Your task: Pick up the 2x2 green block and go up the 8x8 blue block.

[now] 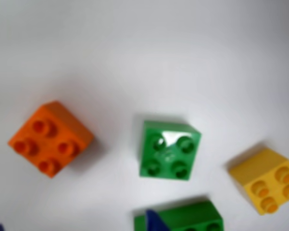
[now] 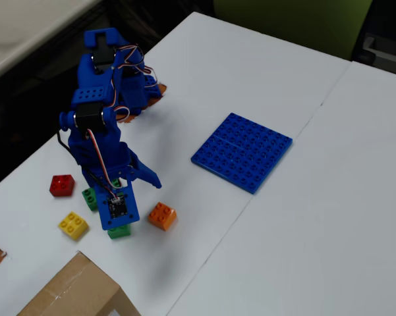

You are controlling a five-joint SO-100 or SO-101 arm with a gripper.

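Note:
In the wrist view the 2x2 green block lies on the white table just right of centre, studs up. My gripper is open: only two blue fingertips poke in at the bottom edge, wide apart, with nothing between them. The green block is beyond the tips and untouched. In the fixed view the gripper hangs over the brick cluster, and the green block peeks out under the wrist camera board. The 8x8 blue block lies flat at the table's middle, well to the right of the arm.
An orange brick and a yellow brick flank the green block. A longer green brick lies under the right fingertip. A red brick sits at the left, a cardboard box at the front.

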